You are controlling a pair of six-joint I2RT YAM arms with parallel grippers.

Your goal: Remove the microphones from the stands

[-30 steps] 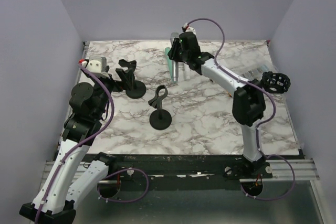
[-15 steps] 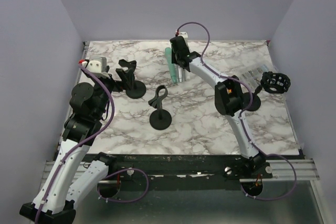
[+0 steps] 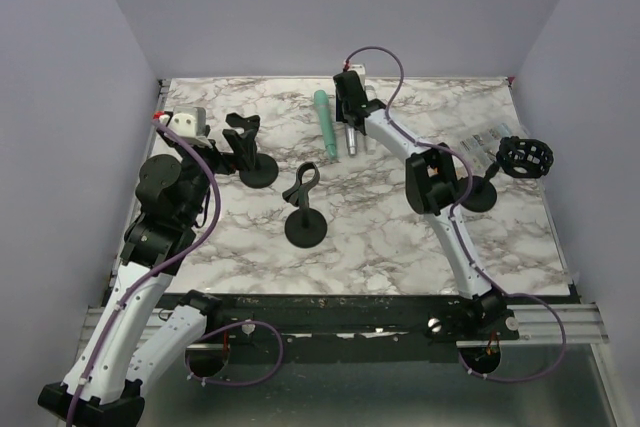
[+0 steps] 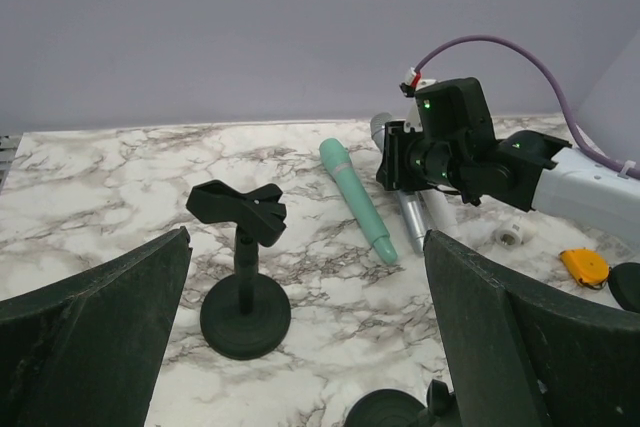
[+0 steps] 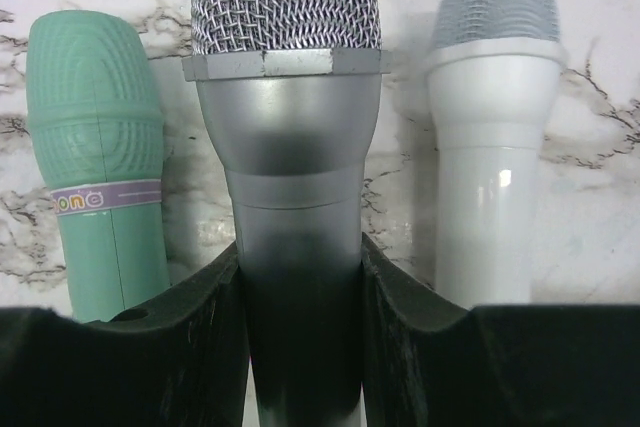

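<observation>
The silver microphone (image 5: 285,97) has a mesh head and lies lengthwise on the marble at the far middle of the table. My right gripper (image 5: 300,347) is shut on its barrel, also seen as the right gripper (image 3: 347,99) over the silver microphone (image 3: 352,142). A green microphone (image 5: 100,147) lies just left of it and a white microphone (image 5: 495,147) just right. Two black clip stands hold nothing: one stand (image 3: 258,169) at the left, another stand (image 3: 305,227) nearer the middle. My left gripper (image 4: 310,347) is open, hovering by the left stand (image 4: 243,287).
A third stand (image 3: 480,197) at the right carries a round black cage mount (image 3: 525,157). A clear plastic bag (image 3: 490,137) lies behind it. A yellow tape measure (image 4: 582,265) and a small white roll (image 4: 510,235) sit right of the microphones. Purple walls close in the table.
My right arm has swung its elbow left and brought the silver microphone down and right, laying it between the green and white ones. The left arm has barely moved.
</observation>
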